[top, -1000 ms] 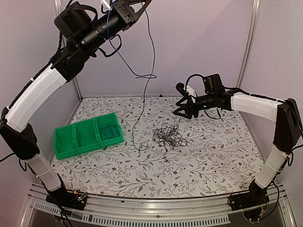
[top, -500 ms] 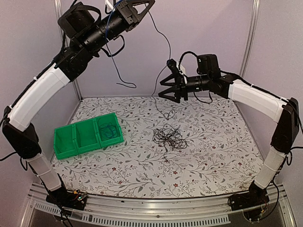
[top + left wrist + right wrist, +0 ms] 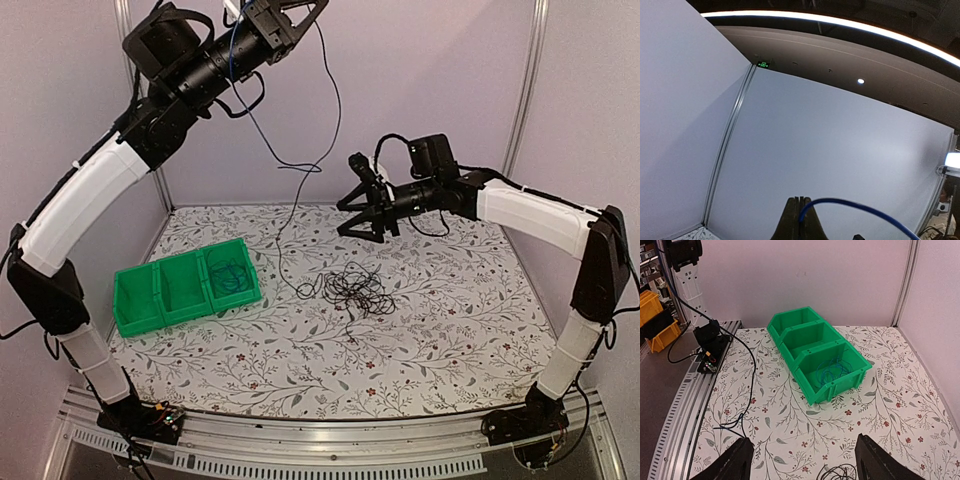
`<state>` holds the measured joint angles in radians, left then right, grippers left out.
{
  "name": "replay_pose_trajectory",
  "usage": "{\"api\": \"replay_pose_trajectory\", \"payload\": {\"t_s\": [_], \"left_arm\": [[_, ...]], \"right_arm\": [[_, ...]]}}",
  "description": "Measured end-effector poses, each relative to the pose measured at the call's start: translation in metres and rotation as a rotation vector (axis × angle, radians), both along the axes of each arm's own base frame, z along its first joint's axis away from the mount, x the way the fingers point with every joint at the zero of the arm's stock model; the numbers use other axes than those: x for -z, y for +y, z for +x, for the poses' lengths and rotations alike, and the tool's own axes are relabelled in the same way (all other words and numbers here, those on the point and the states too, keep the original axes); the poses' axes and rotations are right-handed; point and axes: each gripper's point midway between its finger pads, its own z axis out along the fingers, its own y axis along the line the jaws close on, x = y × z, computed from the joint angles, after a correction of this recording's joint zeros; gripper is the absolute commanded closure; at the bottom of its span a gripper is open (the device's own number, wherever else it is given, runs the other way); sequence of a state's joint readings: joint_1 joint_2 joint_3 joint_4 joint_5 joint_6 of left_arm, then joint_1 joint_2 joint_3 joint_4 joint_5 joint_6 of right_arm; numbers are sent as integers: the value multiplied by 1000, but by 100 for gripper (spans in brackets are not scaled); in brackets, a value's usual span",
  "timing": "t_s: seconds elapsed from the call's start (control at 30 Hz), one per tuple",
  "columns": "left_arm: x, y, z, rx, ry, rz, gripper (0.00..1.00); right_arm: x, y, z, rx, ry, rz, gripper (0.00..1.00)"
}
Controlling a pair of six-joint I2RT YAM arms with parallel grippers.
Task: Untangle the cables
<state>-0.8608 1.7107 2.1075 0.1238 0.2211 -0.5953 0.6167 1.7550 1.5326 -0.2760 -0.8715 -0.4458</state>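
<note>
Black cable tangle is lying on the table just right of the green bin. Blue cable is hanging between bin and tangle, pinched in the fully closed left gripper high above the bin. Right gripper is hovering wide open over the tangle, holding nothing.

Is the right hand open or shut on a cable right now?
Open: the right hand holds nothing. Its wrist view shows the fingers wide apart with an empty gap between them.

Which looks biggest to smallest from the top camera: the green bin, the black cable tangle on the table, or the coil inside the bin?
Largest: green bin
Middle: black cable tangle
Smallest: coil inside the bin
</note>
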Motion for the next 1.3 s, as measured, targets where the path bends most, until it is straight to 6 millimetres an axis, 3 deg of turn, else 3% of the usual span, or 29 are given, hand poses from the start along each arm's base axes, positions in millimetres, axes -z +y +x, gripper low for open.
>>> {"api": "replay_pose_trajectory", "payload": {"t_s": [0.3,0.33,0.43,0.5,0.57,0.6,0.93,1.17,1.3], "left_arm": [[-19,0,-4,24,-36,-44,100],[-21,-1,-4,27,-41,-47,100],[-24,-2,-4,32,-48,-52,100],[-26,-2,-4,32,-51,-55,100],[-27,-1,-5,31,-53,-58,100],[-28,-1,-5,31,-54,-59,100],[-20,5,7,-80,-72,27,100],[-9,29,29,-273,-73,166,100],[-8,45,31,-337,-77,216,100]], "right_arm": [[31,17,-30,-90,25,-45,22],[37,19,-30,-98,26,-52,29],[64,25,-25,-101,49,-90,68],[84,27,-18,-82,78,-123,75],[104,27,-11,-52,118,-158,97],[112,26,-7,-33,137,-170,100],[151,-21,31,164,342,-192,100],[164,-29,20,152,456,-166,100],[161,-27,13,137,487,-148,100]]}}
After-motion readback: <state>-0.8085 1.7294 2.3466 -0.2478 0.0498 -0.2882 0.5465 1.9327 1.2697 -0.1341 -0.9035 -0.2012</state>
